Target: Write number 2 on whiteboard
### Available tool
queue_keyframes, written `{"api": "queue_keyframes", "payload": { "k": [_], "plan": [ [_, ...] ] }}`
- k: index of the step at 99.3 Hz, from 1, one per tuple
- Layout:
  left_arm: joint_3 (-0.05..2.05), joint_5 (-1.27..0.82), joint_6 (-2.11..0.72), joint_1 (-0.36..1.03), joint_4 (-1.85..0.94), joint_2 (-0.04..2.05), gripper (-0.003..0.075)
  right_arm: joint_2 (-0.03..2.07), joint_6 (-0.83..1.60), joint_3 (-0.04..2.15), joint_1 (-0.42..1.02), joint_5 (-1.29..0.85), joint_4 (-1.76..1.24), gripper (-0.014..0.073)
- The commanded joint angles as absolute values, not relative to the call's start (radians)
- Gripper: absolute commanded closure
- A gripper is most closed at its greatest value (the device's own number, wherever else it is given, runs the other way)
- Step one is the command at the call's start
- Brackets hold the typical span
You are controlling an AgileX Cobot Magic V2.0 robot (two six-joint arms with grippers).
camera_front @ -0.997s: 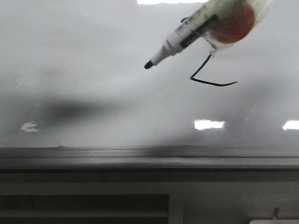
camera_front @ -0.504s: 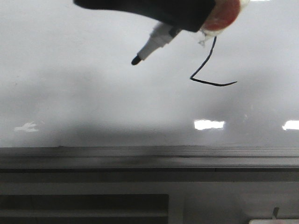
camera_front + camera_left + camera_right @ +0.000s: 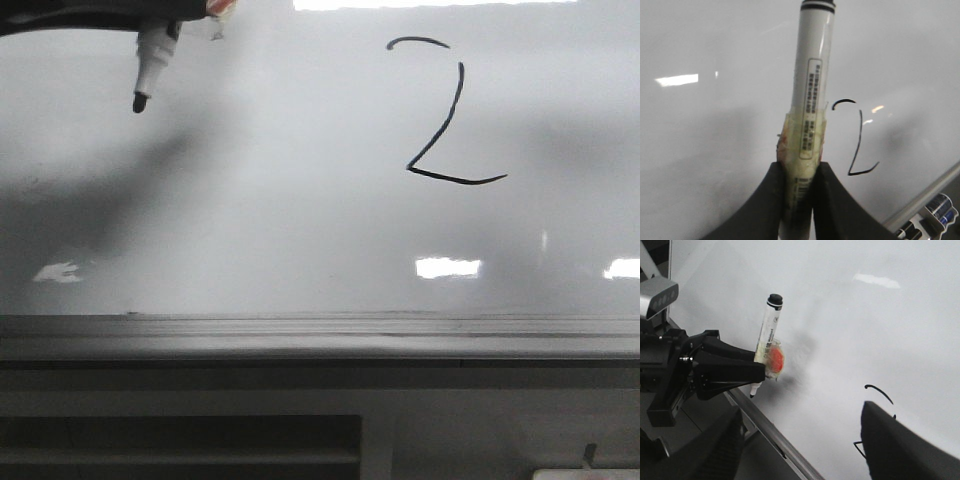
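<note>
Front view is showing the number 2 [image 3: 445,115] sitting finished on the whiteboard [image 3: 280,220] — I'm keeping my left claw [image 3: 799,172] clamped on the marker [image 3: 150,65], tip clear, right claw's state unclear.

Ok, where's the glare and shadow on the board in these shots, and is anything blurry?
Front view: bright glare patches on the glossy white-grey whiteboard, a soft dark shadow at its left below the white black-tipped marker. Left wrist view: the left claw and marker are soft-focus; the thin black hand-drawn number 2 stays legible. Right wrist view: the near dark finger is blurred.
</note>
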State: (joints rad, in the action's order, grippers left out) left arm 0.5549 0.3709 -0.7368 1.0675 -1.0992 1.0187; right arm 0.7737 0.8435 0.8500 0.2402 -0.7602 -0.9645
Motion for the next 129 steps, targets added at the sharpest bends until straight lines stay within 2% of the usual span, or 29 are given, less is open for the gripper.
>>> {"api": "queue_keyframes", "payload": {
  "k": [1, 19, 36, 98, 107, 122, 129],
  "plan": [
    [0.575, 0.489, -0.719, 1.108, -1.133, 1.024, 0.0741, 0.768, 0.834, 0.861, 0.233, -0.691, -1.013, 0.0148],
    [0.575, 0.603, -0.594, 1.137, -1.136, 1.106, 0.0741, 0.768, 0.834, 0.817, 0.233, -0.676, -1.029, 0.0148],
    [0.581, 0.647, -0.593, 1.135, -1.097, 1.157, 0.0741, 0.768, 0.834, 0.804, 0.233, -0.671, -1.03, 0.0148],
    [0.626, 0.661, -0.593, 1.083, -1.065, 1.256, 0.073, 0.768, 0.834, 0.804, 0.233, -0.666, -1.03, 0.0148],
    [0.626, 0.639, -0.593, 1.083, -1.065, 1.256, 0.0638, 0.768, 0.834, 0.804, 0.233, -0.666, -1.03, 0.0148],
    [0.626, 0.621, -0.593, 1.083, -1.071, 1.256, 0.0354, 0.768, 0.834, 0.804, 0.233, -0.668, -1.03, 0.0148],
    [0.626, 0.621, -0.597, 1.085, -1.071, 1.251, 0.0269, 0.768, 0.834, 0.804, 0.233, -0.668, -1.025, 0.0148]
  ]
}}
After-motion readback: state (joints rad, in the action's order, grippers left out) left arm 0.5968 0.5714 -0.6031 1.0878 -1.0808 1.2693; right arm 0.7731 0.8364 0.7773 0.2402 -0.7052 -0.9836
